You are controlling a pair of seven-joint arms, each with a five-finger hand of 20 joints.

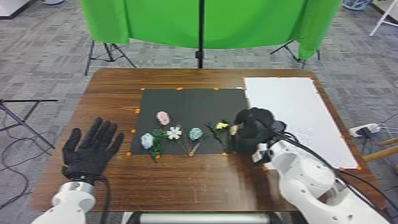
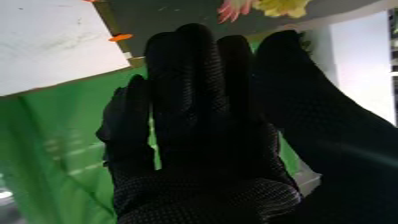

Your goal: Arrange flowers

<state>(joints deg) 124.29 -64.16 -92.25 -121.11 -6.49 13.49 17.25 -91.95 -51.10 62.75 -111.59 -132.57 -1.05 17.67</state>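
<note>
From here, the mat [image 1: 182,102] on the tabletop [image 1: 178,175] lies just right of the left hand [image 1: 87,152], its flowers [image 1: 174,133] spread between that hand and the right hand [image 1: 253,131]. Right of the right hand lies the sheet [image 1: 280,95]; beyond both hands, behind the tabletop, hangs the curtain [image 1: 240,25].

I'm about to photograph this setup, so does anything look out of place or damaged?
Nothing looks spilled or broken. One pink flower lies farther up the dark mat than the white flower and its neighbours, slightly out of line. The white board also carries faint grey marks, perhaps scuffs.
</note>
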